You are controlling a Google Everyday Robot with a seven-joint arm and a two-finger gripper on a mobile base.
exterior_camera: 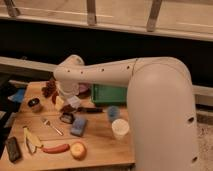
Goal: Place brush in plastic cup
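Note:
The brush (91, 110) is a slim dark stick lying nearly flat over the wooden table (100, 145), pointing right toward the cups. Its left end reaches under my gripper (71, 103), which hangs from the white arm over the back left of the table. I cannot tell whether the gripper touches the brush. A blue plastic cup (113, 113) stands just right of the brush's tip. A white cup (120, 129) stands in front of the blue one.
A green tray (111, 94) sits behind the cups. On the table there are a silver fork (52, 126), a blue sponge (78, 126), a black block (12, 148), a banana (29, 140), a red sausage-shaped item (55, 148), an orange fruit (77, 150), and a small can (34, 104).

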